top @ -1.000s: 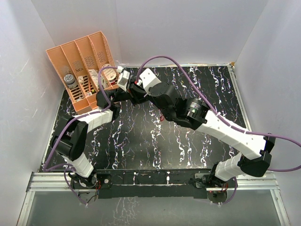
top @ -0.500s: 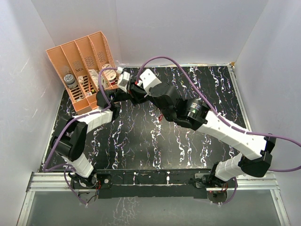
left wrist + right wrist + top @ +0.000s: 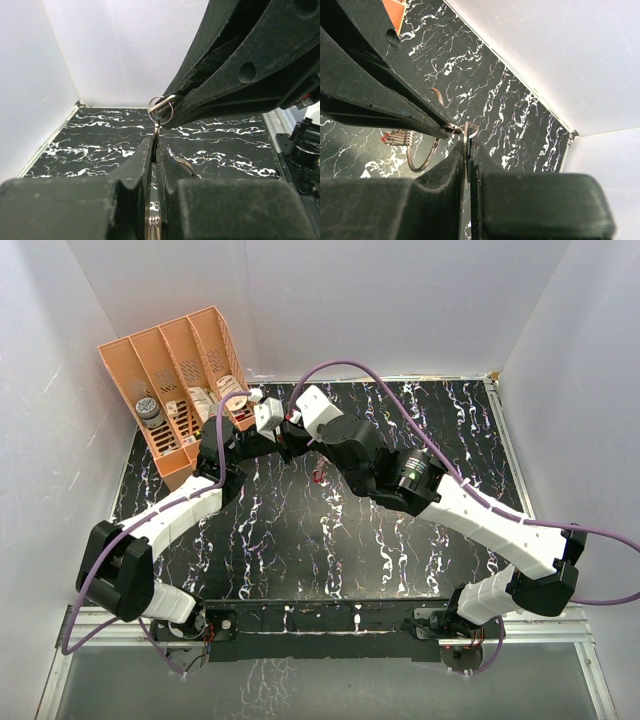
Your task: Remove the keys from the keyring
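above table, two tools gripping keyring

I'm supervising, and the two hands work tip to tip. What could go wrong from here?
The left hand and right hand each pinch a small metal piece by their very tips; a slip could drop the bunch. The keys dangle from the keyring below and may swing. The hands almost touch and could clash.
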`<state>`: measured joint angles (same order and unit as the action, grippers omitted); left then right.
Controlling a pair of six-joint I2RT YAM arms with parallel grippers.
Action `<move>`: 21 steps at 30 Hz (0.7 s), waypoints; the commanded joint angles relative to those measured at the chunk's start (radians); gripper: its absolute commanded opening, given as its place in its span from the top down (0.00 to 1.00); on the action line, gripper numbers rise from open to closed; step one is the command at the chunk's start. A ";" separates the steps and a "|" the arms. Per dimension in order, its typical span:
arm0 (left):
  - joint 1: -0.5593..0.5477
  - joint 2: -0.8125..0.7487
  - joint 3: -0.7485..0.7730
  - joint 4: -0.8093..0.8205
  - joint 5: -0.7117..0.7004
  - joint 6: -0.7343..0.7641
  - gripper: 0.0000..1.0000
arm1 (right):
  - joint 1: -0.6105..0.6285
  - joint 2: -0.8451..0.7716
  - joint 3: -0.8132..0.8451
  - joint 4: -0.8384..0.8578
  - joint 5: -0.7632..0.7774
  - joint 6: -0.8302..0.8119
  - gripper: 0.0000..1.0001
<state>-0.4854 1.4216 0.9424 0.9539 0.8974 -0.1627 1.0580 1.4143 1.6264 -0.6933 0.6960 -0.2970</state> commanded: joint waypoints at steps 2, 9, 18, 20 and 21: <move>0.008 -0.023 -0.004 -0.188 -0.136 0.112 1.00 | 0.003 -0.032 0.044 0.180 0.086 -0.069 1.00; 0.008 0.024 0.028 -0.150 -0.001 0.040 0.99 | 0.003 -0.033 0.036 0.251 0.075 -0.110 1.00; 0.009 0.050 0.000 0.057 0.051 -0.083 0.69 | 0.005 -0.029 0.027 0.231 0.062 -0.094 1.00; 0.008 0.056 0.002 0.069 0.061 -0.089 0.70 | 0.005 -0.032 0.027 0.231 0.056 -0.093 1.00; 0.008 0.059 0.000 0.085 0.066 -0.099 0.72 | 0.005 -0.033 0.027 0.232 0.049 -0.092 1.00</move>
<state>-0.4824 1.4700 0.9478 0.9924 0.9215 -0.2241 1.0584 1.4143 1.6211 -0.5751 0.7303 -0.3878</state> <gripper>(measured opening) 0.302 0.035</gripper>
